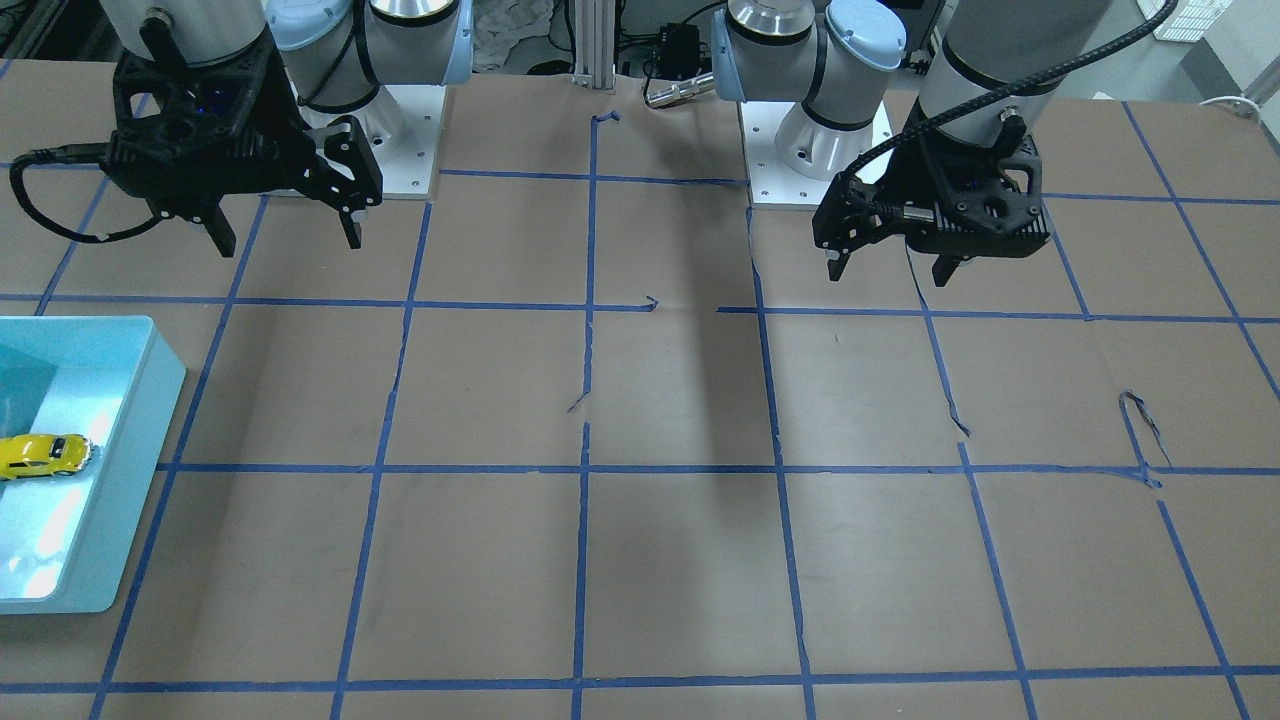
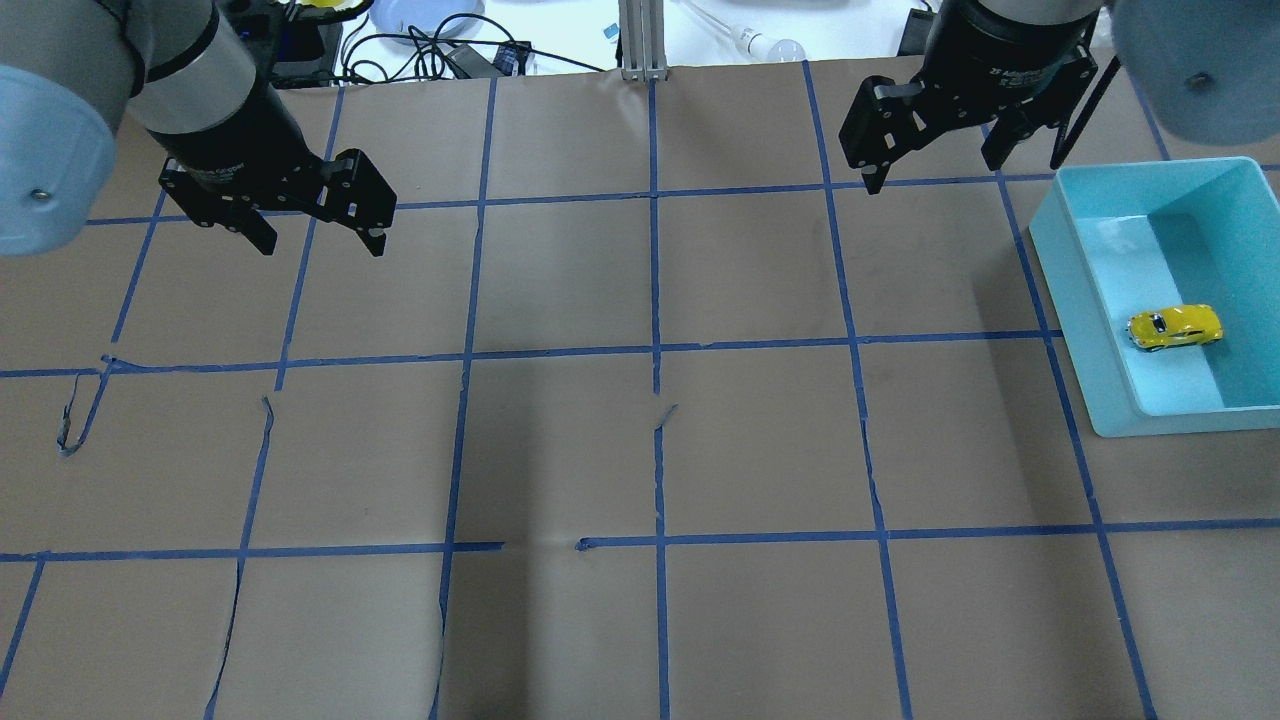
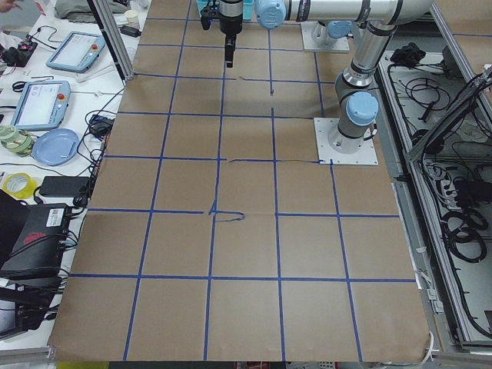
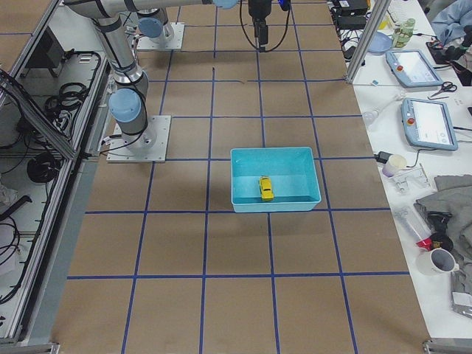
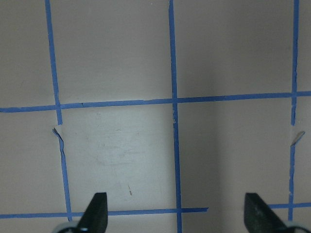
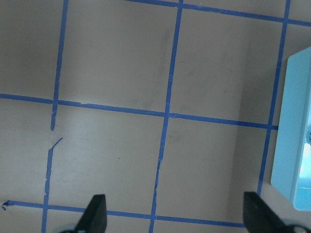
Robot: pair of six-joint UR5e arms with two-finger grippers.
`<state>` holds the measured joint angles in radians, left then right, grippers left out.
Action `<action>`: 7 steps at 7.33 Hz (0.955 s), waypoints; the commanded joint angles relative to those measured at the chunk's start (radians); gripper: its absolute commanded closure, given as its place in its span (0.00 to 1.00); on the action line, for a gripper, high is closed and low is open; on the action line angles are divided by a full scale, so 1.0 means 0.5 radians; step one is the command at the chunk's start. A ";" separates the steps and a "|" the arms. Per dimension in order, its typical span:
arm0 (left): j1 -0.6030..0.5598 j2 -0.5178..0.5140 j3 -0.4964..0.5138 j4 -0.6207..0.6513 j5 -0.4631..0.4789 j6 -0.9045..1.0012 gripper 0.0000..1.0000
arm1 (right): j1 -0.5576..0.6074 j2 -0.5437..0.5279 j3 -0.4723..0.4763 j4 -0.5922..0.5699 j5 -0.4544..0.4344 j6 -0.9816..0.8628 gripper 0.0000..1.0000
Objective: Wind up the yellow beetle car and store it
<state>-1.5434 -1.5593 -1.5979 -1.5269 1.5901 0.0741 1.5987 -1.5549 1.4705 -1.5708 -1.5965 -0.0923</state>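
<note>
The yellow beetle car (image 2: pixel 1174 328) lies inside a light-blue bin (image 2: pixel 1080 300) at the table's right side. It also shows in the front view (image 1: pixel 42 455), in the bin (image 1: pixel 150 400), and in the right side view (image 4: pixel 265 188). My right gripper (image 2: pixel 933 172) hangs open and empty above the table, left of the bin's far end and apart from it; it also shows in the front view (image 1: pixel 288 242). My left gripper (image 2: pixel 323 245) hangs open and empty over the far left of the table, and shows in the front view too (image 1: pixel 890 272).
Brown paper with a blue tape grid covers the table, torn in places (image 2: pixel 80 410). The bin's edge (image 6: pixel 296 136) shows at the right of the right wrist view. The left wrist view shows only paper between my open fingertips (image 5: pixel 97 213).
</note>
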 commanded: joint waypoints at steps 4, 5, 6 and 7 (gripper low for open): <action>0.000 0.008 -0.010 -0.005 -0.005 -0.001 0.00 | -0.056 0.005 -0.002 0.018 0.039 -0.036 0.00; 0.000 0.011 -0.025 -0.002 -0.005 0.002 0.00 | -0.056 0.005 0.013 0.015 0.039 -0.036 0.00; 0.000 0.011 -0.038 0.004 -0.014 0.002 0.00 | -0.056 0.002 0.010 0.015 0.039 -0.036 0.00; 0.000 0.011 -0.038 0.010 -0.011 0.002 0.00 | -0.056 0.002 0.004 0.012 0.039 -0.036 0.00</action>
